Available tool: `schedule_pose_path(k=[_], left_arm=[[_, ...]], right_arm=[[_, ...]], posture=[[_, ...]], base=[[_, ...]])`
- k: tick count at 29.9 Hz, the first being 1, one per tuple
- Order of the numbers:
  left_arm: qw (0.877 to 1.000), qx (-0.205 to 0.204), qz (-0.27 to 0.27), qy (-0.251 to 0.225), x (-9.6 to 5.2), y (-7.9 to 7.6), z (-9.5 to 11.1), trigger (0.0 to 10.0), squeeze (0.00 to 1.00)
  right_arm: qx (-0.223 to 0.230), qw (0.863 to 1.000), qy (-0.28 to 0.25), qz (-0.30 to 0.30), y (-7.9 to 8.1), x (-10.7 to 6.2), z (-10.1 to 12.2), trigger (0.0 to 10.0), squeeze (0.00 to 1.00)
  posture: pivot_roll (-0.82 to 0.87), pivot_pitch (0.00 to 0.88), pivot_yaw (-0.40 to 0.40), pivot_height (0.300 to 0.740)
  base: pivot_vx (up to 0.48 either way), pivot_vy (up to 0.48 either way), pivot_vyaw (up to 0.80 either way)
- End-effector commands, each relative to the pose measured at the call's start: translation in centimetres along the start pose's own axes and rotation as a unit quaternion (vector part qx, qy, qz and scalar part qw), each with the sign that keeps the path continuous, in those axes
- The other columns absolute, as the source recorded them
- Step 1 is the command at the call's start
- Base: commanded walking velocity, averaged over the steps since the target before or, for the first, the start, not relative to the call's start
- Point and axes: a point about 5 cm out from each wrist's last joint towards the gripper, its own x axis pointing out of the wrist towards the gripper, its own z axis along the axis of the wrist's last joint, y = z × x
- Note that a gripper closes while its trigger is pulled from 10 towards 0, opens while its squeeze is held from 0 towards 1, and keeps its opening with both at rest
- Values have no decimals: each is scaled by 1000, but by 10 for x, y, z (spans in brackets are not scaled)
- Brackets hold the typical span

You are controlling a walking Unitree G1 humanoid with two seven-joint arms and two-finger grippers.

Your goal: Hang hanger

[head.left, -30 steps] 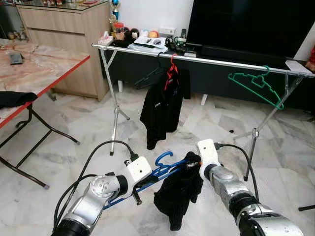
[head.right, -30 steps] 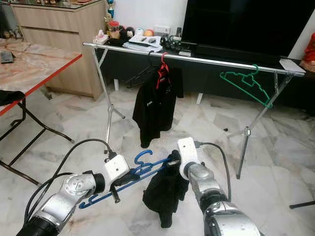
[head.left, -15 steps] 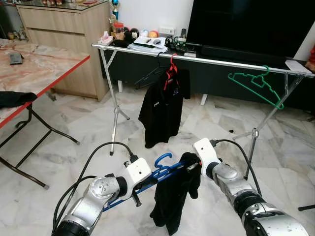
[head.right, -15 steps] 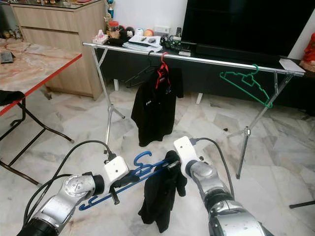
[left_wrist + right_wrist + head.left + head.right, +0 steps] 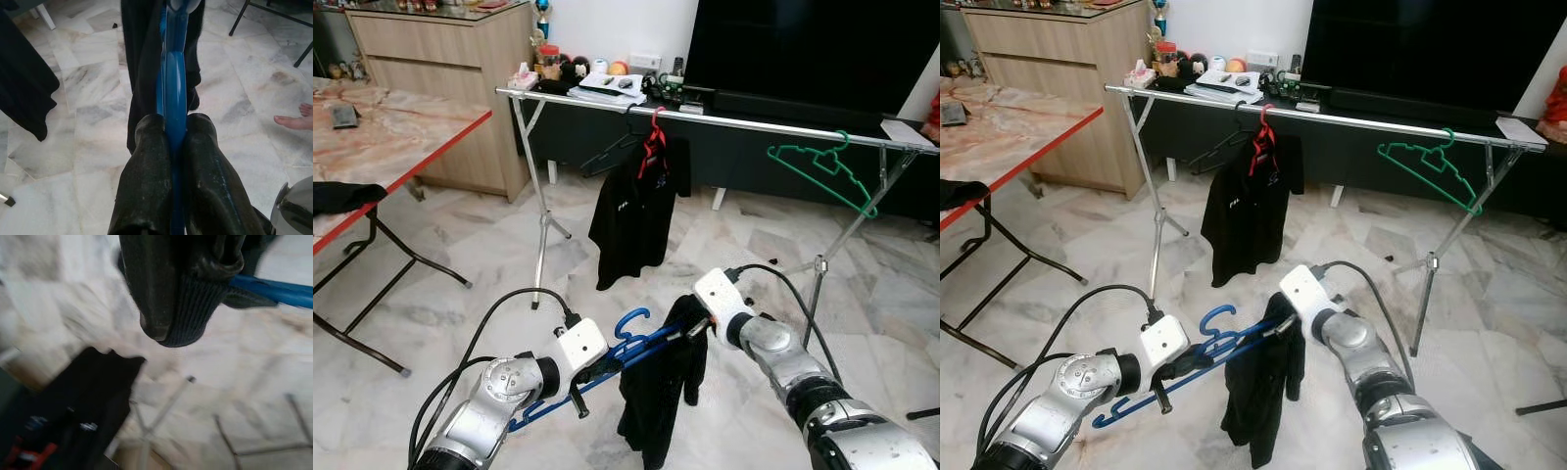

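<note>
Blue hanger point(image 5: 636, 345): held low above the marble floor point(image 5: 489, 255), between both grippers, slanting up toward the right; hook turned upward near the middle.
Left gripper point(image 5: 171, 142): fingers pressed together on the blue hanger's lower bar, pinching it from both sides.
Right gripper point(image 5: 698, 326): at the upper end of the blue hanger, closed on the black garment's shoulder and the bar under it.
Black garment point(image 5: 656, 397): draped on the blue hanger, hanging down loose, not touching the floor as far as visible.
Drying rack point(image 5: 754, 124): well ahead, a long silver rail on folding legs.
Black shirt point(image 5: 634, 215): on a red hanger point(image 5: 653, 137) near the rail's middle.
Green hanger point(image 5: 822, 168): bare, near the rail's right end.
Red-edged tabletop point(image 5: 401, 132): at the left, marble pattern.
</note>
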Motion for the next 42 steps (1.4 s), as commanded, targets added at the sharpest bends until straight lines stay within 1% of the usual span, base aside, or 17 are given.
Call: schedule_pose_path(k=[1, 4, 8, 9, 14, 15, 16, 18, 21, 23, 25, 27, 29, 34, 37, 39, 42], left_arm=[[1000, 7, 2, -7, 4, 1, 7, 10000, 0], [1000, 11, 19, -10, 4, 3, 7, 10000, 0], [999, 0, 35, -21, 5, 5, 9, 10000, 0], [999, -5, 44, -25, 6, 7, 9, 10000, 0], [997, -15, 62, -32, 9, 9, 10, 10000, 0], [997, -23, 60, -38, 11, 8, 11, 10000, 0], [997, -25, 59, -40, 11, 7, 12, 10000, 0], [997, -28, 55, -44, 14, 5, 13, 10000, 0], [997, -32, 53, -47, 16, 4, 14, 10000, 0], [997, -33, 53, -48, 17, 4, 14, 10000, 0], [996, -36, 61, -51, 17, 5, 14, 10000, 0], [996, -36, 66, -51, 17, 5, 14, 10000, 0], [994, -39, 82, -55, 17, 8, 13, 10000, 0], [992, -41, 102, -61, 17, 12, 13, 10000, 0], [989, -46, 122, -68, 16, 16, 14, 10000, 0], [989, -45, 123, -69, 16, 16, 14, 10000, 0], [989, -47, 120, -69, 17, 16, 14, 10000, 0]], right_arm=[[24, 999, -43, 10, -1, 3, 17, 10000, 0], [49, 997, -57, 11, -1, 3, 20, 10000, 0], [67, 994, -79, 29, 0, 2, 22, 10000, 0], [77, 991, -97, 50, 2, 2, 24, 10000, 0], [90, 984, -125, 86, 4, -1, 28, 10000, 0], [94, 978, -143, 116, 6, -3, 30, 10000, 0], [94, 976, -148, 128, 7, -4, 31, 10000, 0], [78, 974, -150, 153, 9, -6, 30, 10000, 0], [70, 973, -147, 162, 9, -7, 30, 10000, 0], [64, 970, -153, 178, 10, -9, 30, 10000, 0], [61, 964, -161, 203, 10, -12, 32, 10000, 0], [60, 963, -162, 207, 9, -13, 32, 10000, 0], [63, 958, -170, 222, 9, -16, 32, 10000, 0], [58, 961, -155, 220, 10, -18, 23, 10000, 0], [75, 971, -145, 176, 3, -21, 15, 10000, 0], [80, 974, -140, 160, 0, -22, 11, 10000, 0], [87, 974, -144, 152, 0, -23, 10, 10000, 0]], posture=[[156, 22, -97, 740], [152, 26, -98, 740], [148, 28, -99, 740], [145, 28, -100, 740], [137, 32, -102, 740], [133, 33, -102, 740], [133, 33, -102, 740], [127, 33, -103, 740], [125, 34, -104, 740], [125, 36, -104, 740], [125, 36, -104, 740], [122, 39, -105, 740], [118, 40, -104, 740], [118, 40, -104, 740], [110, 46, -104, 740], [108, 46, -104, 740], [108, 46, -104, 740]], base=[[0, 0, 0], [0, 0, 0], [0, 0, 0], [0, 0, 0], [0, 0, 0], [0, 0, 0], [0, 0, 0], [0, 0, 0], [0, 0, 0], [0, 0, 0], [0, 0, 0], [0, 0, 0], [0, 0, 0], [0, 0, 0], [0, 0, 0], [0, 0, 0], [0, 0, 0]])
